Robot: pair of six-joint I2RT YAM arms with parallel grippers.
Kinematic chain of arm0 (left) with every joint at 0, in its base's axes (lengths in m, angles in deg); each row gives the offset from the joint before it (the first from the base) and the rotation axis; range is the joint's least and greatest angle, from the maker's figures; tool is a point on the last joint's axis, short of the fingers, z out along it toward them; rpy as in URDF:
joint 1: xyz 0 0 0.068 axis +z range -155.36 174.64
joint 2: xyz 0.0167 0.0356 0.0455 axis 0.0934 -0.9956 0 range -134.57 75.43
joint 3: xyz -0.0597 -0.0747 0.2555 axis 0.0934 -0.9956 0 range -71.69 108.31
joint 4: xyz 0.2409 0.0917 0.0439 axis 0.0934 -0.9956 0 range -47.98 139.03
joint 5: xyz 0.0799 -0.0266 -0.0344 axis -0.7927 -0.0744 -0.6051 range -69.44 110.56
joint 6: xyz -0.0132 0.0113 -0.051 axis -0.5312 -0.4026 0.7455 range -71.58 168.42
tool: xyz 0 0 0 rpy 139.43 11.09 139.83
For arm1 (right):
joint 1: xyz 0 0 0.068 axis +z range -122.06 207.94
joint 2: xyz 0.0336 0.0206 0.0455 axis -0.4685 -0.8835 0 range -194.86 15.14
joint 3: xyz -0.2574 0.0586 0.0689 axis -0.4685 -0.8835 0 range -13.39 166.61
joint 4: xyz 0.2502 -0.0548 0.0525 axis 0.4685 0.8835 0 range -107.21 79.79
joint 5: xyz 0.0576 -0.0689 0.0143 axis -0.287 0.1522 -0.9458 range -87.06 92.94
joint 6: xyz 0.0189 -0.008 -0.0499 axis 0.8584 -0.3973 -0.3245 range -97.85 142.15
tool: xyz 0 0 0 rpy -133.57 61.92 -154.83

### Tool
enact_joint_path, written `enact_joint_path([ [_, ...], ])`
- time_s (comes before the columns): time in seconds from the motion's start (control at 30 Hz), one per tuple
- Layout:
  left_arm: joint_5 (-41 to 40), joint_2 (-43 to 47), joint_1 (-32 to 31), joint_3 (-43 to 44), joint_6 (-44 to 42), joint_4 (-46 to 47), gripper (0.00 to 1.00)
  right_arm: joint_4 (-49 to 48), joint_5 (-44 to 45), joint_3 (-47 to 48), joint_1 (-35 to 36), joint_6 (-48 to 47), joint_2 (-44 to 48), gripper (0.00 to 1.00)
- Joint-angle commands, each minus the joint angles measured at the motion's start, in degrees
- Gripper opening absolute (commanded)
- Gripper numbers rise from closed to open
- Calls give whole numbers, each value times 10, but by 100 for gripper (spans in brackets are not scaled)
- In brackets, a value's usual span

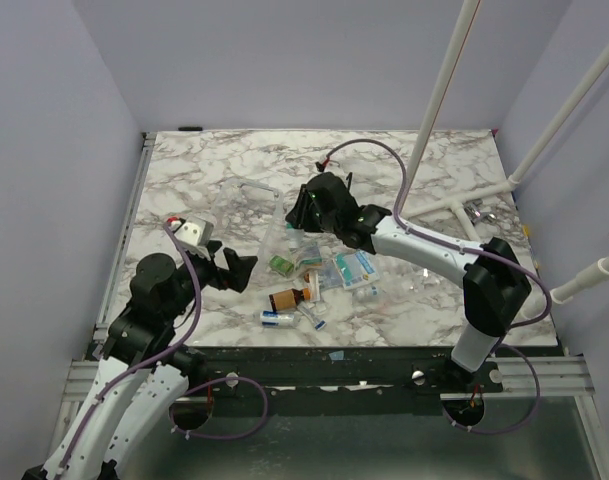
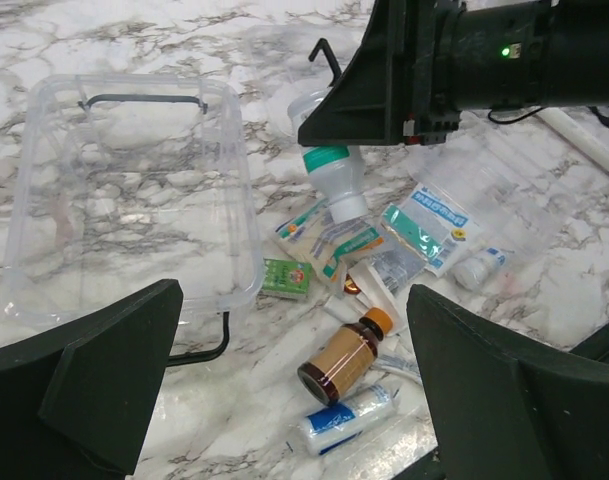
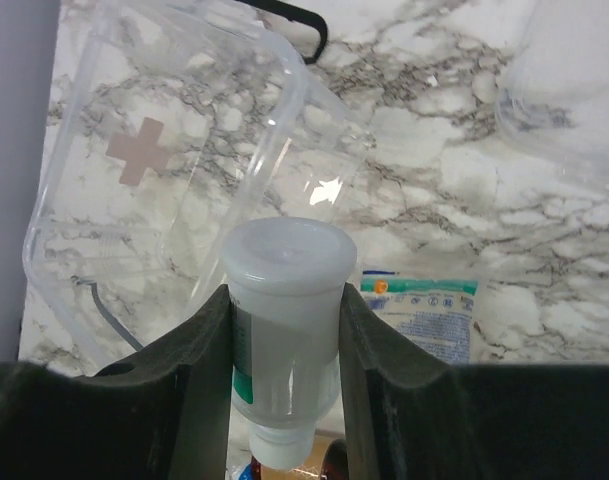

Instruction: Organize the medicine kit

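The medicine kit [image 1: 246, 208] is a clear plastic box with a black handle, lying on the marble table left of centre. It also shows in the left wrist view as the kit [image 2: 134, 190] and in the right wrist view as the kit [image 3: 174, 170], with a pink cross on it. My right gripper [image 1: 304, 215] hangs at the kit's right edge. It is shut on a white bottle [image 3: 287, 320] with a green label, cap pointing down. The same bottle [image 2: 334, 185] hangs above the loose packets. My left gripper [image 2: 294, 300] stands wide open and empty, near the kit's front corner.
Loose items lie right of the kit and in front of it: an amber bottle [image 2: 344, 355], a gauze roll [image 2: 349, 420], a small green box [image 2: 286, 278], flat packets [image 2: 439, 225] and a small white bottle [image 2: 481, 268]. White poles [image 1: 439, 100] rise at the back right.
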Motion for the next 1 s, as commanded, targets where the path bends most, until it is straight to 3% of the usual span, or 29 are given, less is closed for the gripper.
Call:
enact_joint_path([
  [0.0,-88,22,-1,9,-3,-13,98,3,-29,55,5,-130,-8,12],
  [0.33,-231,89,-2,6,6,-26,98,34,-45,188,27,-316,-59,15],
  [0.73,-304,145,-2,-2,14,-24,98,34,-113,326,61,-429,-178,21],
  [0.97,-306,153,-2,-6,16,-20,98,49,-123,394,80,-480,-261,23],
])
